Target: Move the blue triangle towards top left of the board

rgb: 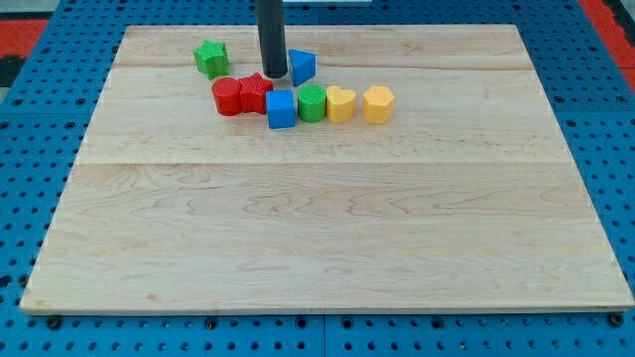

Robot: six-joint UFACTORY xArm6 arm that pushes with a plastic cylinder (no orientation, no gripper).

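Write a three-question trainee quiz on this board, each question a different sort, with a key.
1. True or false: my tip sits just left of the blue triangle.
2. How many yellow blocks are there? A) one B) two C) three
3. Fill in: the blue cube lies between the red blocks and a ____ block.

Key: 1 true; 2 B, the yellow blocks; 3 green, the green block.

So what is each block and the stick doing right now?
my tip: down on the board, just left of the blue triangle.
blue triangle: near the top edge, not top left yet.
green block: alone, upper left.
red blocks: two, touching.
blue cube: beside the green cylinder.
yellow blocks: two, at the row's right end.
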